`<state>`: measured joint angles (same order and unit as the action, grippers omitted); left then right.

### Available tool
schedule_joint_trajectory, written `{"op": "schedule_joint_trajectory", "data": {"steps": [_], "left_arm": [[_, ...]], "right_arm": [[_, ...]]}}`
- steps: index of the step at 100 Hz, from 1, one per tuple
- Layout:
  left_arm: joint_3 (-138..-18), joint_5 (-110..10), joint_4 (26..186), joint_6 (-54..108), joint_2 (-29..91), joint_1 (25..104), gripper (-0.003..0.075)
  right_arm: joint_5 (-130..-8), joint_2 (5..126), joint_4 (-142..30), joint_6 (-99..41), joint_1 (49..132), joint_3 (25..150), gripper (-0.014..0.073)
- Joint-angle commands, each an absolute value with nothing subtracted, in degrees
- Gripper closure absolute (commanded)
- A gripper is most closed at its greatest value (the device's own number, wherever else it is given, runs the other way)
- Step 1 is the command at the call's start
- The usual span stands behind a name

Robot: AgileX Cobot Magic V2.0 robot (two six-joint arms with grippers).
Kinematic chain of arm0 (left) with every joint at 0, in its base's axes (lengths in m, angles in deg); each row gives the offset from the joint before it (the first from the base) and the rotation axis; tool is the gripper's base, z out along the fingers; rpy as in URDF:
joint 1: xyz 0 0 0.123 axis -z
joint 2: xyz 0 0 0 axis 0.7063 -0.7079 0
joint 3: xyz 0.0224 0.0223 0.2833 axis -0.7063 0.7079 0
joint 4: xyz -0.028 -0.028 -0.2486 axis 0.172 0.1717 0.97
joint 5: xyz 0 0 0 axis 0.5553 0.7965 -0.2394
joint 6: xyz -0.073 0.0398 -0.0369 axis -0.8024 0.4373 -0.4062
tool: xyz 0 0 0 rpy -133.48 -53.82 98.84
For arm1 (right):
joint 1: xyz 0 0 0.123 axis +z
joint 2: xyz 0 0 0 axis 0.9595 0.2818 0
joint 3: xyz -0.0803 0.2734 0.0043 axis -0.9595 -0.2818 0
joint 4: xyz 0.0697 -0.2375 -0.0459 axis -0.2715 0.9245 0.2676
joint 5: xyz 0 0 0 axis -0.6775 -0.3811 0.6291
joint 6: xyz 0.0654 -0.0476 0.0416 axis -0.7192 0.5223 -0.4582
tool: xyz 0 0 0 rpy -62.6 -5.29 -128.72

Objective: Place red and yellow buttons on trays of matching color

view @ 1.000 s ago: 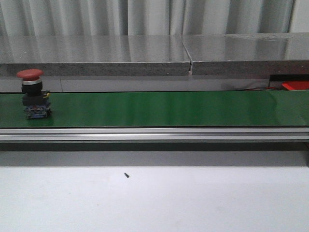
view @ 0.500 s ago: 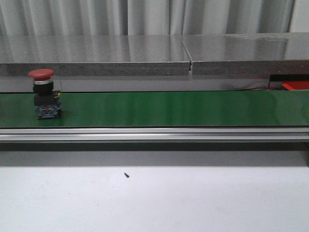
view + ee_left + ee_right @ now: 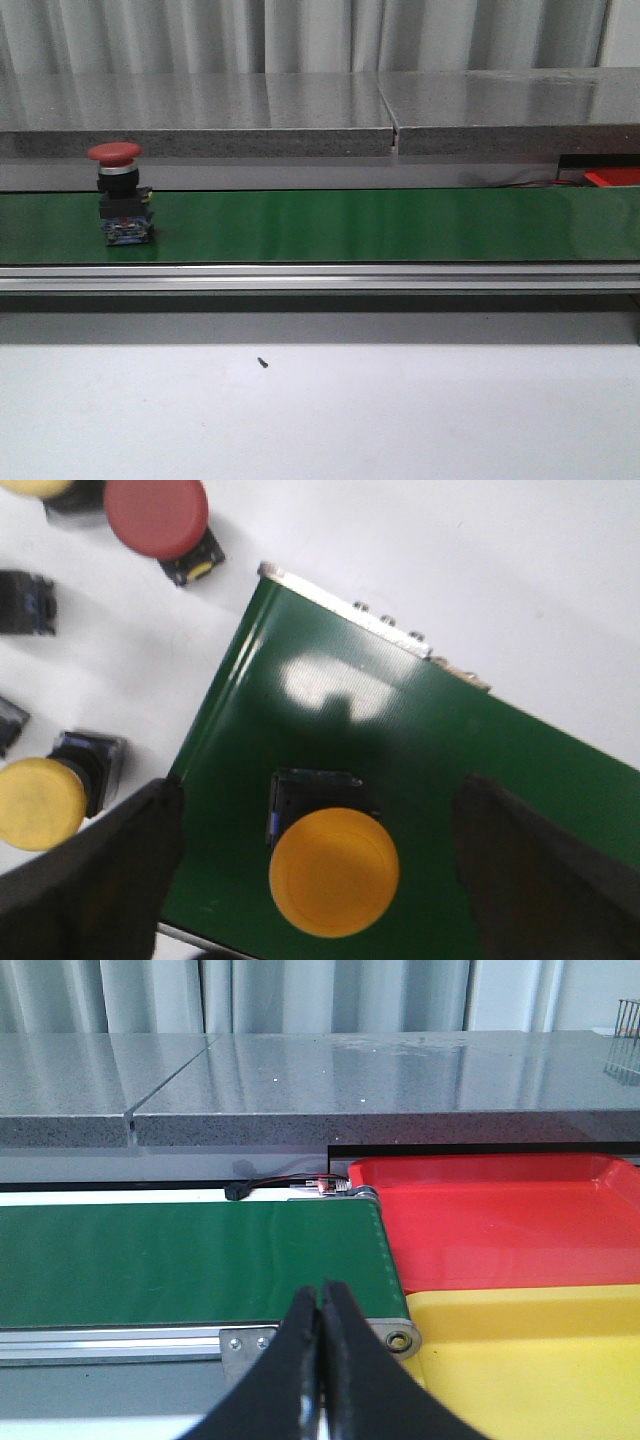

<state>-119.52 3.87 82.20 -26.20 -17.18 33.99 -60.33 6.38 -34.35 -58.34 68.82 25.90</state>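
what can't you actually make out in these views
- Front view: neither arm shows; the red tray is cut off by the right edge.
- Left wrist view: the yellow button cap hides most of its body; the left gripper fingertips run off the frame.
- Right wrist view: the yellow tray is cropped by the frame.

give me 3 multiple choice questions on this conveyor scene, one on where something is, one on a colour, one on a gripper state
1. Where does the red button stand in the front view?
A. left part of the green belt
B. on the white table
C. in the red tray

2. What colour is the button between the left gripper's fingers?
A. red
B. blue
C. yellow

3. How are the right gripper's fingers?
A. wide apart
B. closed together, empty
C. clamped on a button

Key: 1 A, it stands upright on the belt near its left end. 2 C, its cap is yellow-orange. 3 B, the fingertips meet with nothing between.
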Motion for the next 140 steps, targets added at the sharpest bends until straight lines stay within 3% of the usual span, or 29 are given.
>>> {"op": "schedule_joint_trajectory", "data": {"steps": [1, 12, 22, 55, 140], "left_arm": [[-121.35, 0.52, 82.27, -23.15, -9.89, 35.32, 0.0292], [-121.07, -0.23, 80.12, -21.77, -5.55, 38.13, 0.0489], [-119.87, -0.79, 78.42, -21.67, -1.92, 41.11, 0.074], [-108.76, -6.01, 78.71, -19.33, 9.5, 48.29, 0.0739], [-71.33, -18.76, 82.85, -14.54, 46.01, 48.52, 0.0739]], "right_arm": [[-55.82, 5.11, -33.76, -58.42, 68.96, 26.66, 0.066], [-55.82, 5.11, -33.76, -58.42, 68.96, 26.66, 0.066], [-55.82, 5.11, -33.76, -58.42, 68.96, 26.66, 0.066], [-55.82, 5.11, -33.76, -58.42, 68.96, 26.66, 0.066], [-54.6, 5.11, -33.76, -58.42, 68.96, 26.71, 0.066]]}}
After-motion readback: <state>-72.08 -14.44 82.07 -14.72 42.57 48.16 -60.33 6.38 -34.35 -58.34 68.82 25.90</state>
